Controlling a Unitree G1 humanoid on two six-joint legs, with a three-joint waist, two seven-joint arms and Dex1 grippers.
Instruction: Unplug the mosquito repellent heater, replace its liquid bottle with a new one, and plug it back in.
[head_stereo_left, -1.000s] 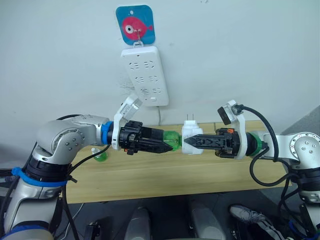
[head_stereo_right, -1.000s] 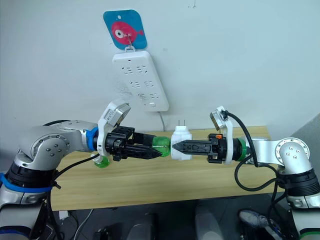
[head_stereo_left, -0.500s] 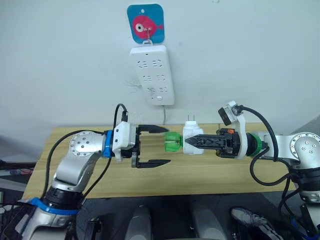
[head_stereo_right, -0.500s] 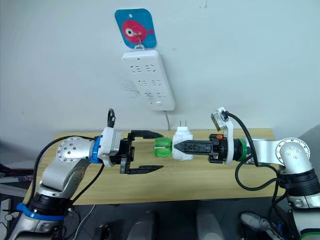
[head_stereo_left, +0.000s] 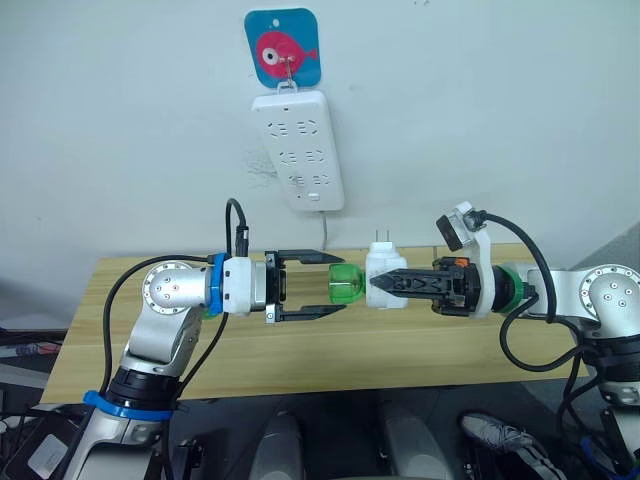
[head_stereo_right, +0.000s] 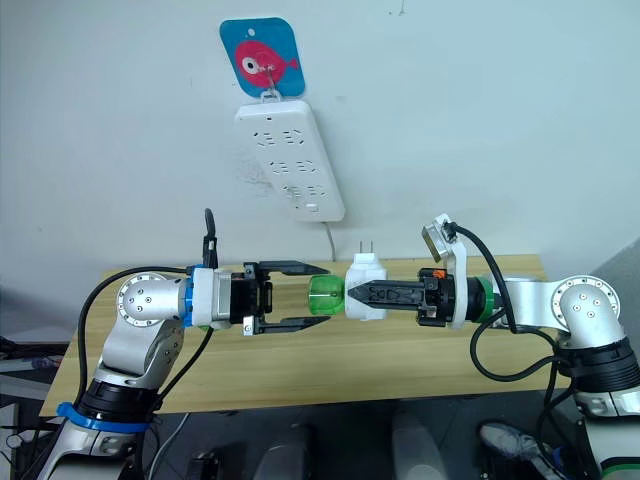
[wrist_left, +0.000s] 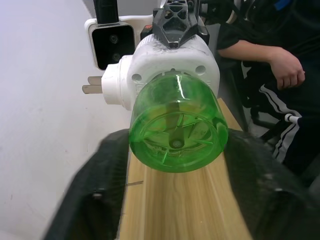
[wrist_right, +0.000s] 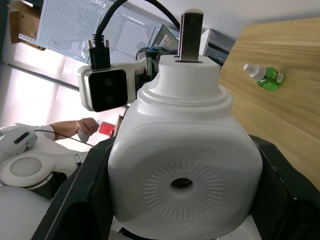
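The mosquito repellent heater (head_stereo_left: 383, 276), a small white unit with two prongs pointing up, hangs above the wooden table (head_stereo_left: 420, 350). My right gripper (head_stereo_left: 374, 283) is shut on it from the right. A green liquid bottle (wrist_left: 175, 122) sticks out of the heater's left side, its base facing my left wrist. My left gripper (head_stereo_left: 344, 284) is open, with one finger (head_stereo_left: 305, 257) above the bottle and one below, and a gap to each. In the right wrist view the heater's round vent hole (wrist_right: 181, 183) faces the camera.
A white power strip (head_stereo_left: 298, 150) hangs on the wall under a blue fish hook (head_stereo_left: 283, 47), above and left of the heater. A second green bottle with a white cap (wrist_right: 264, 76) stands on the table. A seated person's hand (wrist_left: 285, 67) shows beyond the table.
My left gripper let go of the green bottle, opened and drew back to the left. It has since turned and come forward, so its fingers straddle the bottle. The right gripper and heater held still.
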